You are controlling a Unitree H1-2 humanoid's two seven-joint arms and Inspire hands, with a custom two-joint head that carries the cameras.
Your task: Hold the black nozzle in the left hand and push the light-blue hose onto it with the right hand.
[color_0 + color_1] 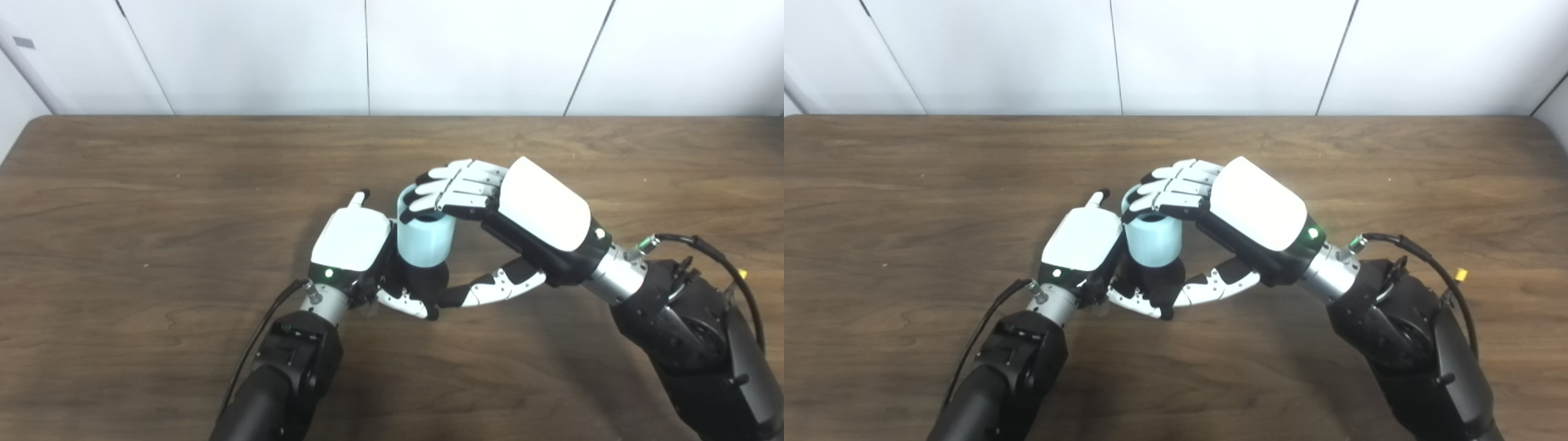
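The left hand is clamped on the black nozzle above the tabletop. The right hand grips the hose, seated upright on the nozzle. The hose appears light and pliable; hold its wall, not the rim.

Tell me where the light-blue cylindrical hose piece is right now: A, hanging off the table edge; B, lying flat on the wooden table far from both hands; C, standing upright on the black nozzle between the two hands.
C: the light-blue cylindrical hose piece stands upright on the black nozzle, with the left hand beside it and the right hand's fingers over its top rim.
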